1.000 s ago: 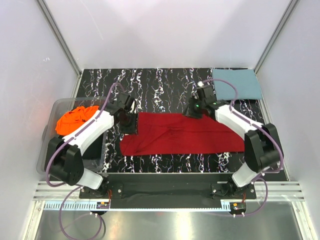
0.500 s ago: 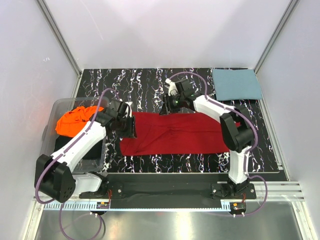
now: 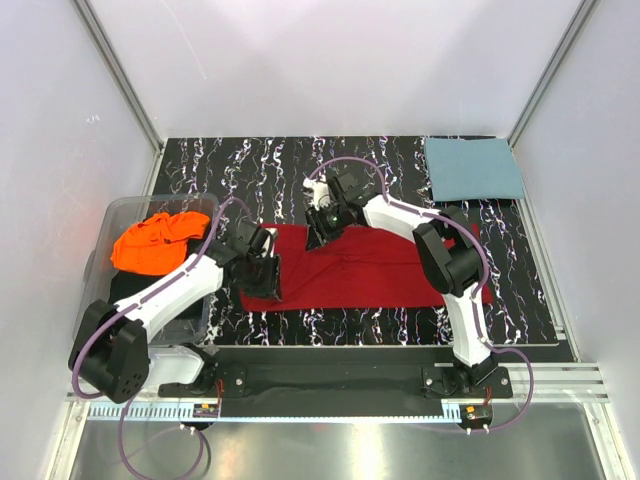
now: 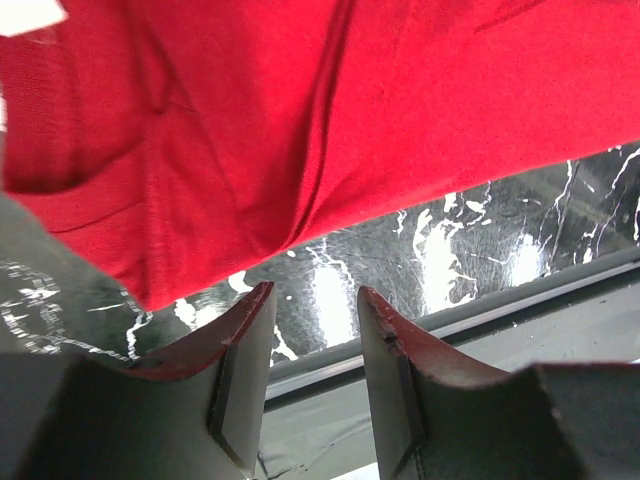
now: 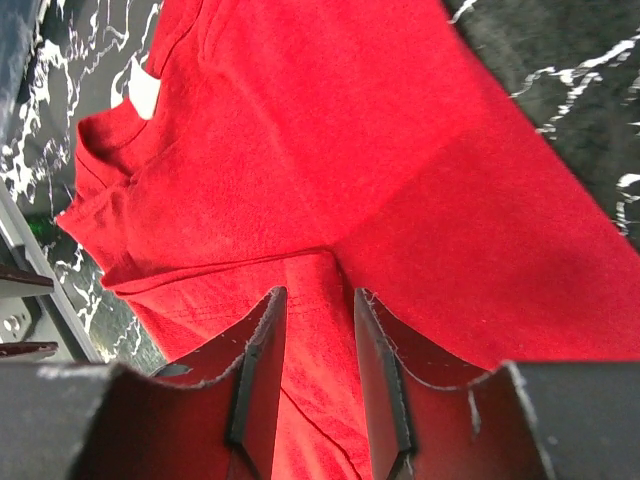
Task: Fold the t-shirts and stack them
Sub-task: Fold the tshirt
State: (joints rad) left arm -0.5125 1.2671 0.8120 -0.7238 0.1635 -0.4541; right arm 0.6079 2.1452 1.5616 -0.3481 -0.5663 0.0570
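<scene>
Red t-shirt (image 3: 380,270) lay spread on table (image 3: 250,170); my left gripper (image 4: 314,305) and right gripper (image 5: 317,300) stood parted over its left end, grasping nothing.

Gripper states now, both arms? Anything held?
Left gripper: open, empty, just off the edge of the red t-shirt.
Right gripper: open, jaws apart over the red t-shirt, nothing clamped.
</scene>
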